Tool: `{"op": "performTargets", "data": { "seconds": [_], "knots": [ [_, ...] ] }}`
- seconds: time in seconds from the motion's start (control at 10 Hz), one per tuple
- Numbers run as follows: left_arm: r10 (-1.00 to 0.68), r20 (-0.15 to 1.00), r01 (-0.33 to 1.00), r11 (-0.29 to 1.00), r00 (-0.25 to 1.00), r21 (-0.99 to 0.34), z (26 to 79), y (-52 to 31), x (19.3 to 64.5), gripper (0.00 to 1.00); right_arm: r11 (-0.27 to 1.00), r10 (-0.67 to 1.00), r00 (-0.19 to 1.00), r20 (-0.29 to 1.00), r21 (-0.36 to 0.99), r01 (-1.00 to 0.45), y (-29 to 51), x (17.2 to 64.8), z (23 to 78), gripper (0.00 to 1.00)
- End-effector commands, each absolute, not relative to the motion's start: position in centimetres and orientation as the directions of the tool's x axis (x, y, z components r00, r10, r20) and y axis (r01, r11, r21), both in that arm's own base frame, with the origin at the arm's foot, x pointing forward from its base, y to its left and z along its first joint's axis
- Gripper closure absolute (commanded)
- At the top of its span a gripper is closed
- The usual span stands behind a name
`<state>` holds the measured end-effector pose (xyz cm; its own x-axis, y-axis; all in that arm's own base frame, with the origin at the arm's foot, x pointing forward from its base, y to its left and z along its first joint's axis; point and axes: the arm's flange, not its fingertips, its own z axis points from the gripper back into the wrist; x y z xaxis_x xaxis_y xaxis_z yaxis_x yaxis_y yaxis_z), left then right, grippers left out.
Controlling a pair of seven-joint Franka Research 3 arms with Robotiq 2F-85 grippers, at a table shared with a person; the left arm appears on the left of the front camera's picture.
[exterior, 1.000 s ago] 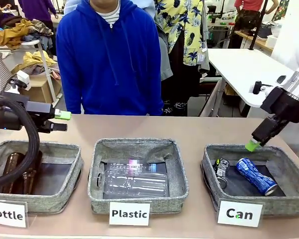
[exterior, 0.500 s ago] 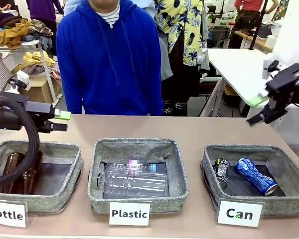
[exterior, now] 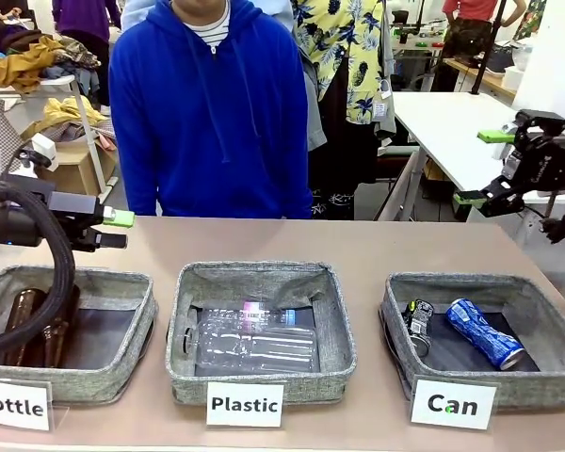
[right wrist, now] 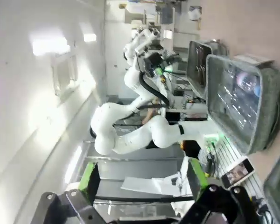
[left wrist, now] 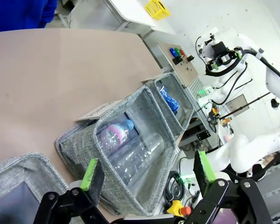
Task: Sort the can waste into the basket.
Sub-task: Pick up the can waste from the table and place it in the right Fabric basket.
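Both cans lie inside the grey "Can" basket (exterior: pixel 392 303) at the table's right: the blue can (exterior: pixel 483 331) with white markings on its side, the dark can (exterior: pixel 417 318) by the left wall. From the left wrist view the blue can (left wrist: pixel 169 98) shows in the farthest bin. My right gripper (exterior: pixel 483 168) hangs open and empty, high above the basket's back edge; its green pads (right wrist: pixel 88 179) stand wide apart. My left gripper (exterior: pixel 116 229) is open and empty over the "Bottle" bin, its pads (left wrist: pixel 91 172) spread.
The "Plastic" bin (exterior: pixel 262 273) in the middle holds clear bottles. The "Bottle" bin (exterior: pixel 122 282) on the left holds brown bottles. A person in a blue hoodie (exterior: pixel 207 104) stands at the far edge, hands out of sight. White label cards (exterior: pixel 452 405) line the near edge.
My right gripper rose from just over the Can basket's back rim, swung up, and turned sideways, open. The left arm and the cans stayed put.
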<state>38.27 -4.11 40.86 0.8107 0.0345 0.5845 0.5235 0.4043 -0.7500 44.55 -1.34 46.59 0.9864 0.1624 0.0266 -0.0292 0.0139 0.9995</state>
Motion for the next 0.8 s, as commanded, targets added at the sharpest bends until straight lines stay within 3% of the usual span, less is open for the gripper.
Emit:
{"op": "performTargets", "data": {
  "seconds": [0.0,0.7],
  "knots": [
    [0.034,0.582,0.524,0.396,0.813,-0.754,40.94,-3.98,38.07,0.0,0.083,0.219,0.97,0.102,0.989,-0.123,-1.44,43.12,47.99,0.0],
    [0.034,0.582,0.524,0.396,0.813,-0.754,40.94,-3.98,38.07,0.0,0.083,0.219,0.97,0.102,0.989,-0.123,-1.44,43.12,47.99,0.0]
  ]
}}
